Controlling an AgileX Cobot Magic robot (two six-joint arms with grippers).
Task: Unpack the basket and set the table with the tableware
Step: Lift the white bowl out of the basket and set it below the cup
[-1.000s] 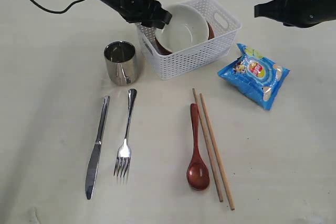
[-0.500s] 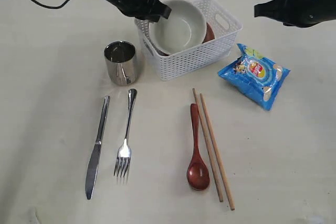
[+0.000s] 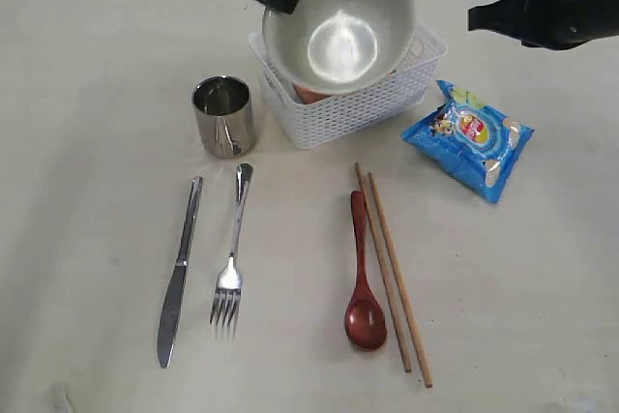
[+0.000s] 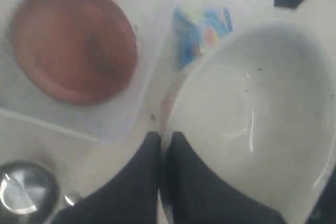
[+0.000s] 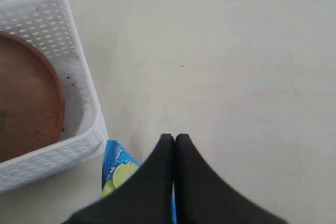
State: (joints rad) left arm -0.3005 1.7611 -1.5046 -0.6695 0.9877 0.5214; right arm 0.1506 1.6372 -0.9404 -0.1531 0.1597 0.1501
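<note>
We see the pale beige worktop (image 3: 97, 65) carrying almost everything. The white mesh basket (image 3: 348, 113) stands near the top middle of the exterior view, and the round brown plate (image 4: 73, 40) lies flat inside it. The cream bowl (image 3: 338, 21) hangs in the air over the basket, clear of it and tilted so that its hollow faces the exterior camera. The left fingers (image 4: 137, 182) pinch its rim, one inside and one outside.

The blue chip bag (image 3: 469, 137) lies just to the right of the basket. Below the basket, the two wooden chopsticks (image 3: 382, 268) lie side by side, with the reddish-brown wooden spoon (image 3: 365, 321) just left of them. Further left lie the steel fork (image 3: 232, 258) and then the steel knife (image 3: 179, 278), near each other but apart. The shiny steel cup (image 3: 223, 115) stands upright just left of the basket.

The right fingers (image 5: 157, 182) are pressed together on nothing, above the worktop near the chip bag.
</note>
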